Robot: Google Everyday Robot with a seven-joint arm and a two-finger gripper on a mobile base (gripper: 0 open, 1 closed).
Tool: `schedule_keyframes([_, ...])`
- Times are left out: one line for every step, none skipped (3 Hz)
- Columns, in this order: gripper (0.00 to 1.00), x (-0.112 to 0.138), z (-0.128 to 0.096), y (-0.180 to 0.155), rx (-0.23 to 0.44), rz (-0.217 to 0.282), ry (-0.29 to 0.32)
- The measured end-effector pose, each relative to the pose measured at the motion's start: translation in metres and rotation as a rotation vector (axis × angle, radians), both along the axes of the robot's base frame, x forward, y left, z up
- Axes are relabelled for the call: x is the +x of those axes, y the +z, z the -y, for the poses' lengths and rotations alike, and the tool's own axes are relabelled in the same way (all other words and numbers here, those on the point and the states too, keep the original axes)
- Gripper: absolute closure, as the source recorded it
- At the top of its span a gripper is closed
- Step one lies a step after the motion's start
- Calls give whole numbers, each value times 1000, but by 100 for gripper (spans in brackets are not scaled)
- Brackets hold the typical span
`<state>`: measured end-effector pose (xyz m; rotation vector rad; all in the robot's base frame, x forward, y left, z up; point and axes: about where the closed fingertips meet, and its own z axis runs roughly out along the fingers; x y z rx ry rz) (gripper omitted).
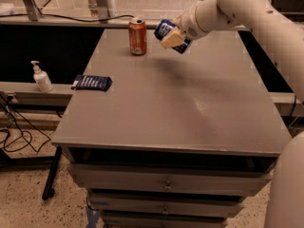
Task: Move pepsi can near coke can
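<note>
Up near the back edge of the counter [180, 108], the gripper [173, 38] grasps the pepsi [165, 29], tilted in the air just right of the coke [137, 36]. The coke stands upright there. A packet [92, 82] lies at the left edge.

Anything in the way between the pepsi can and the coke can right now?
Nothing visible. The gripper holds the pepsi can tilted in the air, just right of the coke can; only bare table lies between them. The snack packet sits at the left edge.
</note>
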<state>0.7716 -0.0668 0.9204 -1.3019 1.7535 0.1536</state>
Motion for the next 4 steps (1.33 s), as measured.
schedule_keyframes([100, 7, -13, -11, -33, 8, 29])
schedule_keyframes([100, 7, -22, -23, -112, 10, 74])
schedule_keyframes([100, 3, -31, -36, -194, 8, 134])
schedule_keyframes([100, -3, -44, -44, -256, 8, 200])
